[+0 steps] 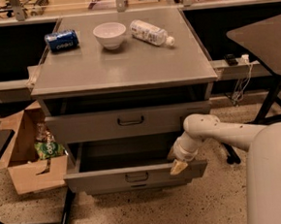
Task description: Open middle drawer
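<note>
The middle drawer (136, 176) is a grey metal drawer with a small dark bar handle. It stands pulled out from the grey cabinet (122, 66), and its deep, dark interior shows. My gripper (178, 167) is at the right end of the drawer's front panel, on its top edge, right of the handle. My white arm (220, 132) reaches in from the lower right. The drawer above (130, 120) is open too and has its own bar handle.
On the cabinet top lie a blue can (61, 40), a white bowl (109, 34) and a plastic bottle (150, 32). An open cardboard box (30, 156) with a green packet stands on the floor at left. A dark table (266, 38) stands at right.
</note>
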Controlling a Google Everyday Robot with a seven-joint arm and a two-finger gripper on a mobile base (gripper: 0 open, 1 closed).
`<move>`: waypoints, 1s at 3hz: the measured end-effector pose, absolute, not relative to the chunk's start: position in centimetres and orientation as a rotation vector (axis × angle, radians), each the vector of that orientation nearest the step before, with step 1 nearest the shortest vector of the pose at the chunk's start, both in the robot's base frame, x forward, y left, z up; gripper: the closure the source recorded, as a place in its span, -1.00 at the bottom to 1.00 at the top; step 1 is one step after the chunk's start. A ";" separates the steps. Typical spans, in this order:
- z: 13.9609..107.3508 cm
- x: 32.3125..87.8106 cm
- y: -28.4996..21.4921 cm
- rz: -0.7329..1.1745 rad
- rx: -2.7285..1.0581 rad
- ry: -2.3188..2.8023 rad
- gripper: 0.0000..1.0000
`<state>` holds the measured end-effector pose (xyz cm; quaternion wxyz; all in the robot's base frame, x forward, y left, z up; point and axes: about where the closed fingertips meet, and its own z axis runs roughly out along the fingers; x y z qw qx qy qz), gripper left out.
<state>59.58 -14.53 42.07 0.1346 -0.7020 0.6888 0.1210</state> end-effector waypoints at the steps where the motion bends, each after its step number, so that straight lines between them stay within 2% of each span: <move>1: 42.1 59.6 -14.5 0.351 -2.034 1.996 -1.00; 3: 41.5 58.2 -14.2 0.401 -2.054 1.981 -1.00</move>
